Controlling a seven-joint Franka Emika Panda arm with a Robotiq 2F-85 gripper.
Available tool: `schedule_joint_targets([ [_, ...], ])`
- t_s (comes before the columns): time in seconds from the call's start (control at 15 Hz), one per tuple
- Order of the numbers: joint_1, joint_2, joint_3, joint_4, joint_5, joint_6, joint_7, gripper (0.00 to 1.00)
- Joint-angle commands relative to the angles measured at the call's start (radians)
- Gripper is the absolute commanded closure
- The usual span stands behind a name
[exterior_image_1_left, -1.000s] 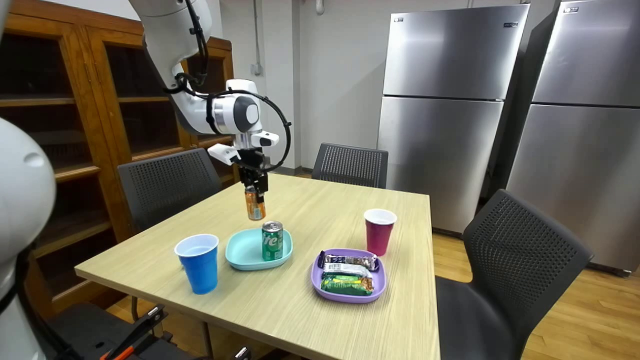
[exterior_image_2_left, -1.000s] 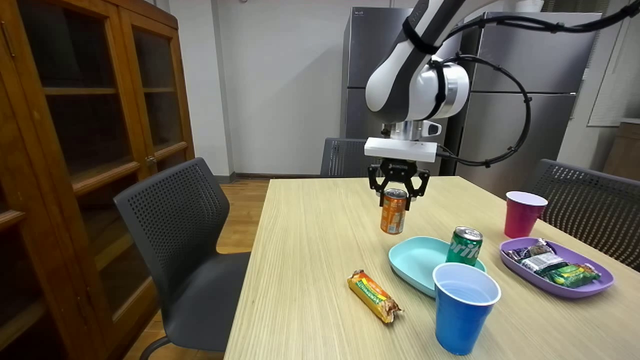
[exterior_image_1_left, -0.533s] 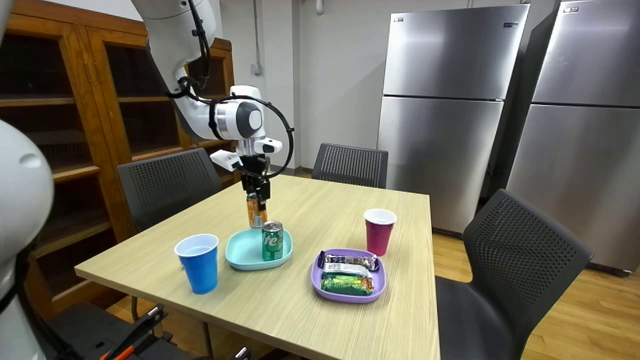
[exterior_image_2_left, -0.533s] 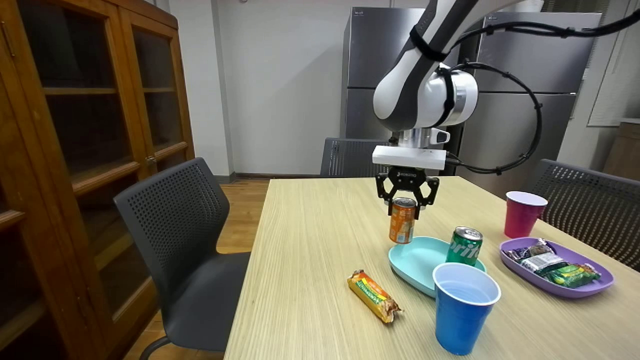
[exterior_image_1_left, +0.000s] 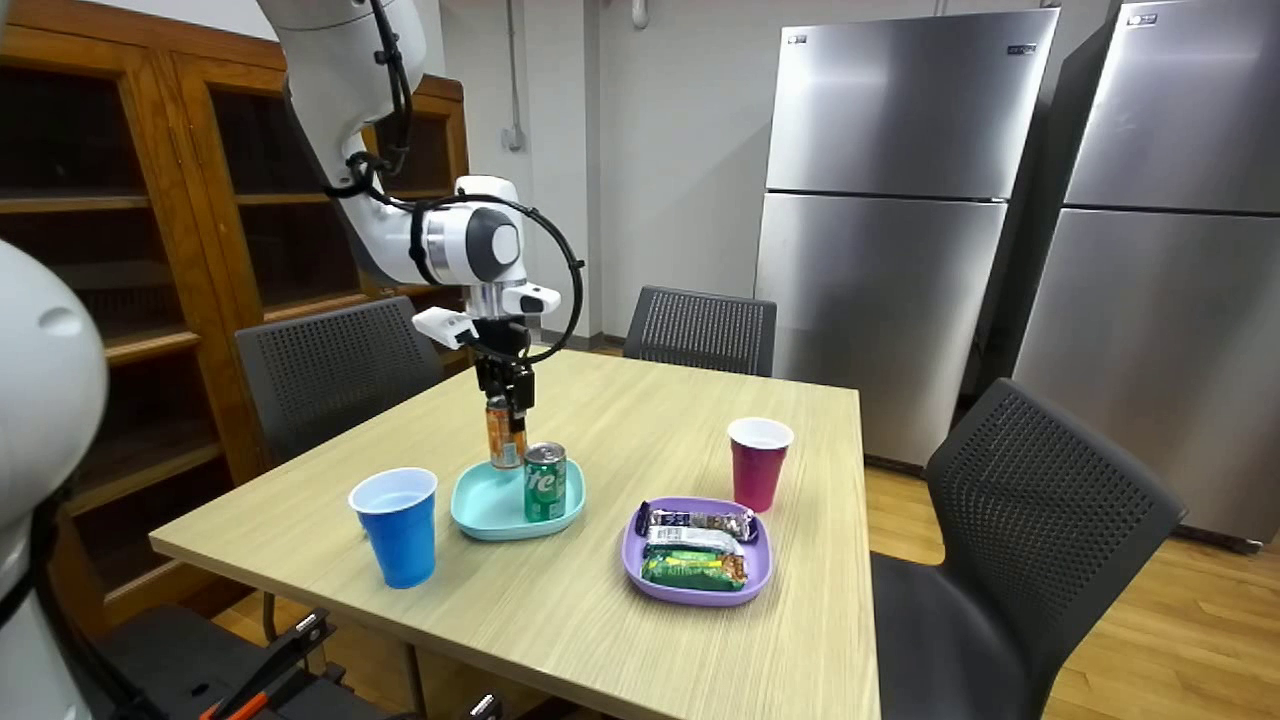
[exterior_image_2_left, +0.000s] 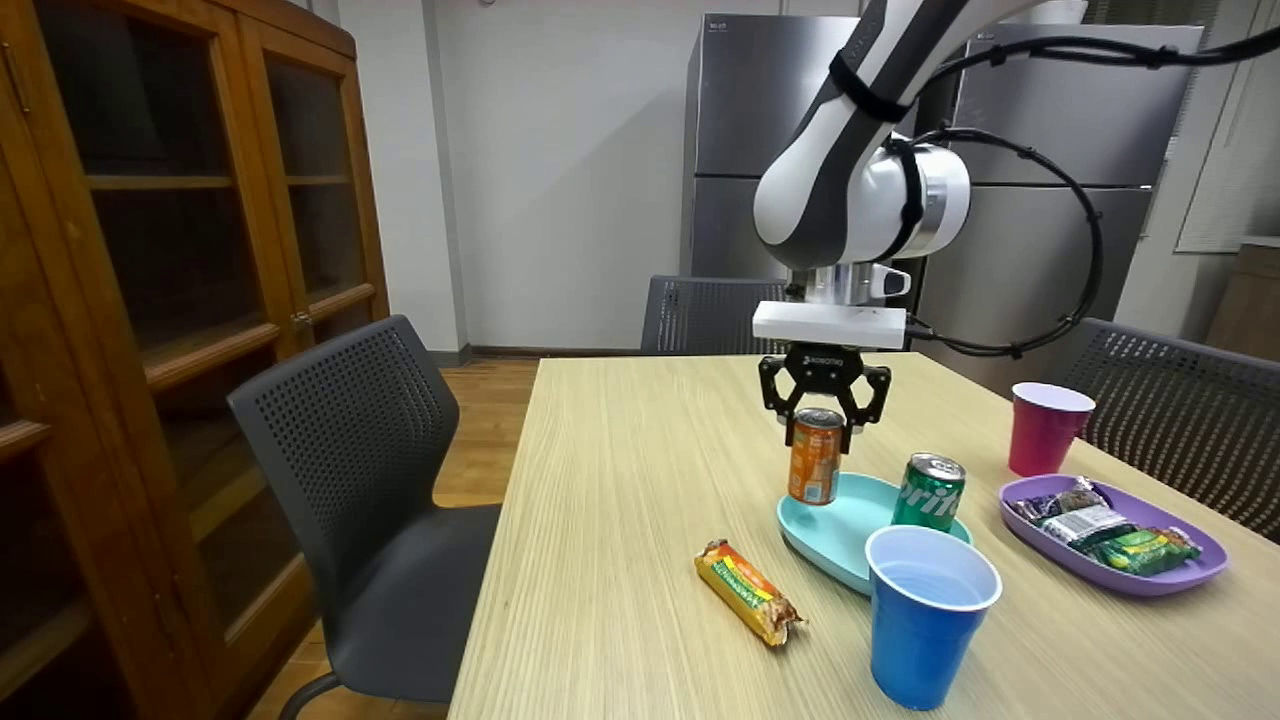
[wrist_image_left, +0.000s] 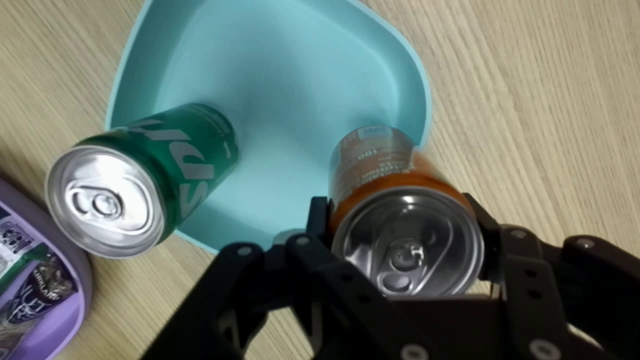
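Gripping: your gripper (exterior_image_2_left: 818, 440) is clamped on the orange can (exterior_image_2_left: 814, 470), with its fingers (wrist_image_left: 318, 216) against opposite sides of the can's upper part.
Orange can: you hold it roughly upright over the turquoise tray (wrist_image_left: 270, 65), near its rim; whether the base touches the tray, you cannot tell.
Green can (exterior_image_1_left: 545, 483): stands upright in that tray, apart from the can you hold.
Blue cup (exterior_image_2_left: 925, 630): stands upright near the same tray.
Yellow packet (exterior_image_2_left: 748, 592): lies beside that tray in an exterior view.
Purple tray (exterior_image_1_left: 697, 597): holds wrapped bars (exterior_image_1_left: 697, 542), apart from the turquoise tray.
Magenta cup (exterior_image_1_left: 758, 472): stands upright just beside the purple tray.
Table (exterior_image_2_left: 620, 470): supports both trays, both cups and the packet.
Refrigerators (exterior_image_1_left: 900, 300): stand behind the table.
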Motion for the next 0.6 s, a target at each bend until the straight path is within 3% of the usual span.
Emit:
schedule_joint_targets([
  [0.0, -0.008, -0.067, 0.009, -0.066, -0.007, 0.003, 0.020, 0.62],
  [0.53, -0.012, -0.057, 0.014, -0.091, -0.001, 0.033, 0.018, 0.62],
])
